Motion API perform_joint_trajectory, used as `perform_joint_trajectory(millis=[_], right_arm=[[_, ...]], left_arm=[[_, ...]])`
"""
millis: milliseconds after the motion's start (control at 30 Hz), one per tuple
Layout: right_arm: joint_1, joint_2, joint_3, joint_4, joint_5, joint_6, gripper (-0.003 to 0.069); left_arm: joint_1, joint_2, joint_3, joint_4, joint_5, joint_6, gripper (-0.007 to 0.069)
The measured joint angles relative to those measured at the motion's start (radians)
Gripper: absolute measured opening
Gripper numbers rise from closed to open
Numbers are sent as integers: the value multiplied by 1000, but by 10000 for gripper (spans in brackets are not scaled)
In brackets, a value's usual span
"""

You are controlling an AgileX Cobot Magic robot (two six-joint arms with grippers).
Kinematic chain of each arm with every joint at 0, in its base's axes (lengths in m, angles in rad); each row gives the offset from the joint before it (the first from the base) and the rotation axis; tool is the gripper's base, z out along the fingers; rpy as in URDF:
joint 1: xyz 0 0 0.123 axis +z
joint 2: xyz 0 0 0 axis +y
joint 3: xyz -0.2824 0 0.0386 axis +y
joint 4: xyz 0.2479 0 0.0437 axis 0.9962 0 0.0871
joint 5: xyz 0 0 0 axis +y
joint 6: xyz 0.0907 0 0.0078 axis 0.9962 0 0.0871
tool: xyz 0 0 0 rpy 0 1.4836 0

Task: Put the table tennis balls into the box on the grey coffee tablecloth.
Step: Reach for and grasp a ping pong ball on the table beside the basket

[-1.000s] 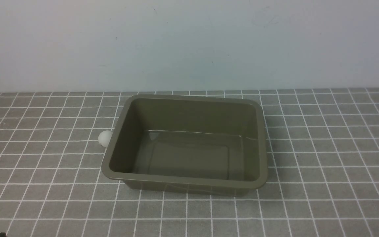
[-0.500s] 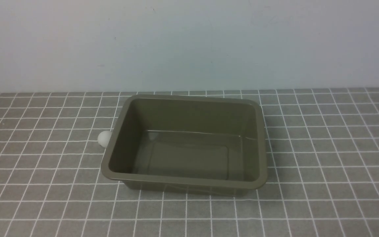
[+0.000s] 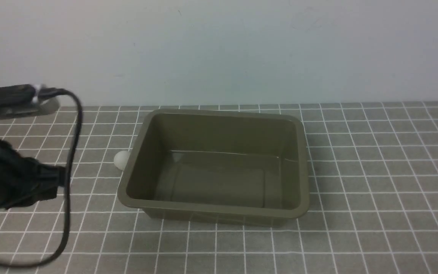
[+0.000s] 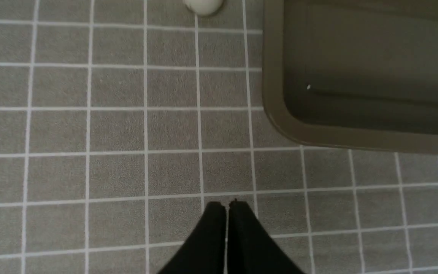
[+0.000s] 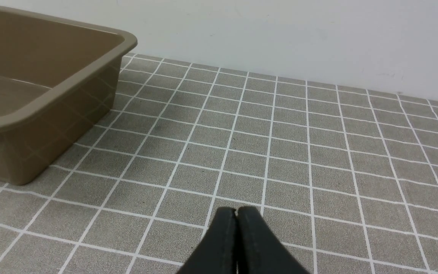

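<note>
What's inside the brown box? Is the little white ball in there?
Nothing shows inside the box, just its bare shiny floor. The ball sits outside on the tablecloth, beside the box's left wall. The near wall's inner face is hidden.

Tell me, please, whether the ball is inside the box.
Outside: the ball sits on the tablecloth beside the box, whose inside is bare.

An olive-brown plastic box [image 3: 211, 209] with rounded corners, a rolled rim and glossy sloping walls sits upright, open side up, on the grey-brown tablecloth [image 3: 375, 190], which is gridded with thin white lines. A small white ball [image 3: 120, 160] lies on the cloth against the box's left side, partly hidden by the rim.
</note>
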Motion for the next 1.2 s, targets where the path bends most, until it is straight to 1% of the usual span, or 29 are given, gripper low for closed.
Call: perform_joint_trajectory(millis=[133,300,500,600,633,667,700,767,800,833,933,967,1000,1033,1067,1133,1200], right_arm=[[0,0,0,0,0,0,-10],[0,0,0,0,0,0,-10],[0,0,0,0,0,0,-10],[0,0,0,0,0,0,-10],[0,0,0,0,0,0,-10],[0,0,0,0,0,0,-10],[0,0,0,0,0,0,-10],[0,0,0,0,0,0,-10],[0,0,0,0,0,0,-10],[0,0,0,0,0,0,-10],[0,0,0,0,0,0,-10],[0,0,0,0,0,0,-10],[0,0,0,0,0,0,-10],[0,0,0,0,0,0,-10],[0,0,0,0,0,0,-10],[0,0,0,0,0,0,-10],[0,0,0,0,0,0,-10]], left_arm=[[0,219,-142,15,16,37,-5],[0,422,-311,19,22,43,-5],[0,551,-413,38,-32,47,-5],[0,615,-453,37,-63,86,6],[0,633,-463,37,-78,102,20],[0,653,-472,36,-101,120,49],[0,659,-474,34,-110,124,59],[0,700,-479,15,-174,136,155],[0,703,-480,15,-179,137,165],[0,727,-483,0,-209,142,244],[0,759,-488,-21,-221,142,356],[0,776,-489,-32,-224,144,412],[0,779,-489,-36,-225,143,429],[0,794,-489,-50,-229,148,482],[0,807,-490,-61,-232,156,515],[0,816,-490,-74,-236,169,542],[-2,827,-490,-79,-244,182,547]])
